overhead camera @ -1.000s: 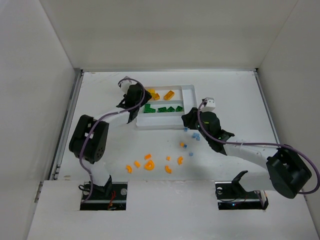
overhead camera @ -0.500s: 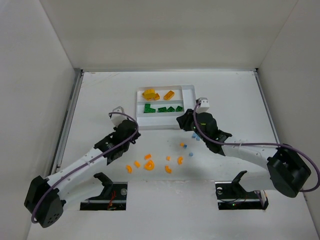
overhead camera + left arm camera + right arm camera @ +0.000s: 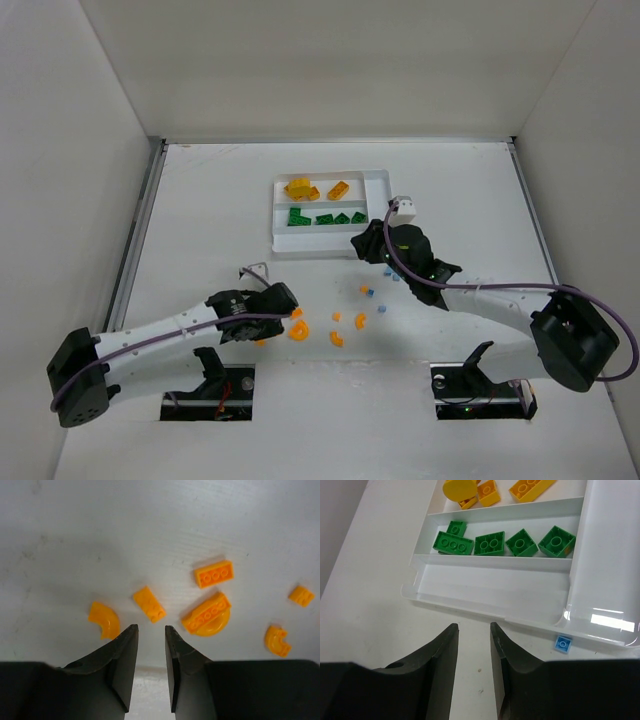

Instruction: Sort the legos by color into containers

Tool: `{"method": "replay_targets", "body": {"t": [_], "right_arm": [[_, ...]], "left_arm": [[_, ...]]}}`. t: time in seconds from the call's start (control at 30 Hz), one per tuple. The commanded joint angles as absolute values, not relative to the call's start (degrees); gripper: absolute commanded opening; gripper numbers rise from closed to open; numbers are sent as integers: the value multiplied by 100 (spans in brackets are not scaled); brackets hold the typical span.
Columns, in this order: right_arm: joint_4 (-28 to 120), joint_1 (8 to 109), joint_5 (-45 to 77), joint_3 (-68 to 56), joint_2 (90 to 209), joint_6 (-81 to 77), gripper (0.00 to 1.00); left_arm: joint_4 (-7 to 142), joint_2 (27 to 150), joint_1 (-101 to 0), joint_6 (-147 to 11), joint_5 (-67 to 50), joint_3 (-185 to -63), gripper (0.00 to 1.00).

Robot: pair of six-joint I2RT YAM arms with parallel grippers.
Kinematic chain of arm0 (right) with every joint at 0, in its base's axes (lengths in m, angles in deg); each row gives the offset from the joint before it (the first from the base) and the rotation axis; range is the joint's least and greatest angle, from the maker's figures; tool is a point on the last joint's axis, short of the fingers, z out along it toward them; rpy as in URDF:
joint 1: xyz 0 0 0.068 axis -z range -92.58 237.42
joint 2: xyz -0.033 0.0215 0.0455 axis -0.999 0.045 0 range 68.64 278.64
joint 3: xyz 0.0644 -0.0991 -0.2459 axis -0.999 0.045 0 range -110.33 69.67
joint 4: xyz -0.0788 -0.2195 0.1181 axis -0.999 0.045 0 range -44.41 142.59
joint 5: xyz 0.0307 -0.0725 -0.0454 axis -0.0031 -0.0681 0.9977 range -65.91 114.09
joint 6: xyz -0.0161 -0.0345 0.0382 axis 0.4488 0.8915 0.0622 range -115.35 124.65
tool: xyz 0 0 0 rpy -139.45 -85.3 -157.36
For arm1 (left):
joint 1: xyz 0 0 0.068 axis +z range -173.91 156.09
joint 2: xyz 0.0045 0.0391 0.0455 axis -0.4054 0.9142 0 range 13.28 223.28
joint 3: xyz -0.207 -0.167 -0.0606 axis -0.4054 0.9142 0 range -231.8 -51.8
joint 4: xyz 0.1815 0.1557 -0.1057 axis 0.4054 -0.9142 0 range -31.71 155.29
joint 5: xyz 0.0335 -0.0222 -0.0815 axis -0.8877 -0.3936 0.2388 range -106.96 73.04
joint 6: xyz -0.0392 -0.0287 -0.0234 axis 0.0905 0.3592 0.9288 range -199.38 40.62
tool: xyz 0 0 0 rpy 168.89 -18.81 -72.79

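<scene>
The white tray (image 3: pixel 380 178) holds yellow-amber bricks (image 3: pixel 300 188) in its far slot and dark green bricks (image 3: pixel 325 218) in the middle slot. Its near slot (image 3: pixel 490 587) is bare. Orange pieces (image 3: pixel 298 328) lie on the table near the front. My left gripper (image 3: pixel 288 302) is low over them, open and empty. A small orange brick (image 3: pixel 149 603) lies just ahead of the left gripper's (image 3: pixel 151 627) tips, with a curved bit (image 3: pixel 104 619) to its left. My right gripper (image 3: pixel 357 245) is open and empty at the tray's near edge. A pale blue piece (image 3: pixel 563 643) lies to the right of the right gripper (image 3: pixel 474 626).
More pale blue pieces (image 3: pixel 367 292) lie between the tray and the orange group. An orange half-round plate (image 3: pixel 207 615), a flat brick (image 3: pixel 214 573) and another curved bit (image 3: pixel 277 641) lie right of my left fingers. White walls close in the table.
My left arm swung away from the tray's left end and came down to the orange pieces at the front. My right gripper crept slightly toward the tray's near edge.
</scene>
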State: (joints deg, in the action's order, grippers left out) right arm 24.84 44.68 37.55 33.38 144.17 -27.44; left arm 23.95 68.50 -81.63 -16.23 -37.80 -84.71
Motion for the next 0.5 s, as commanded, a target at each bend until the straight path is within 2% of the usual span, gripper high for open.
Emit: {"method": "replay_targets", "body": {"t": [0.0,0.2,0.47], "right_arm": [[2432,4510,3675,3118,14414,-2655,38],[2432,4484,3675,3109,14405,-2655,39],[2459,4484,3675,3109,14335,-2655,40]], "left_arm": [[589,6768,-8547,894,-4341,-8538,26],[-281,6786,-9180,1798,-4605,-8564,28],[-160,6909,-9392,2283,-4930,-8266,36]]}}
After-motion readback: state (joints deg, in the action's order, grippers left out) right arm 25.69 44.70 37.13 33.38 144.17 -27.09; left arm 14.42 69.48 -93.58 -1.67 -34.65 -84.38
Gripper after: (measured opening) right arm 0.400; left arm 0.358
